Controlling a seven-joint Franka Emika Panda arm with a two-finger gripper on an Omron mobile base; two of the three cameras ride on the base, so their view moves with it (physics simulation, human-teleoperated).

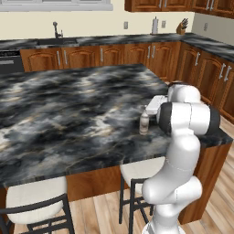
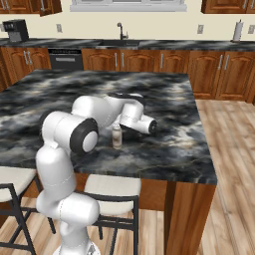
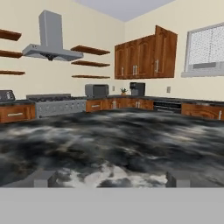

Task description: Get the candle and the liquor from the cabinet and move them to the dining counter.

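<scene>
Fingers (image 3: 43, 178) stand spread wide, holding nothing; the liquor (image 2: 117, 136) stands upright on the dining bench (image 2: 164, 144) beside the hand. Placing looks finished; next, backing away without toppling it.

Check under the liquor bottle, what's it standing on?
The liquor bottle stands upright on the marbled top of the dining counter, beside the robot's hand. Nothing else shows beneath it; its base hides the contact patch. The open fingers are apart from it.
</scene>
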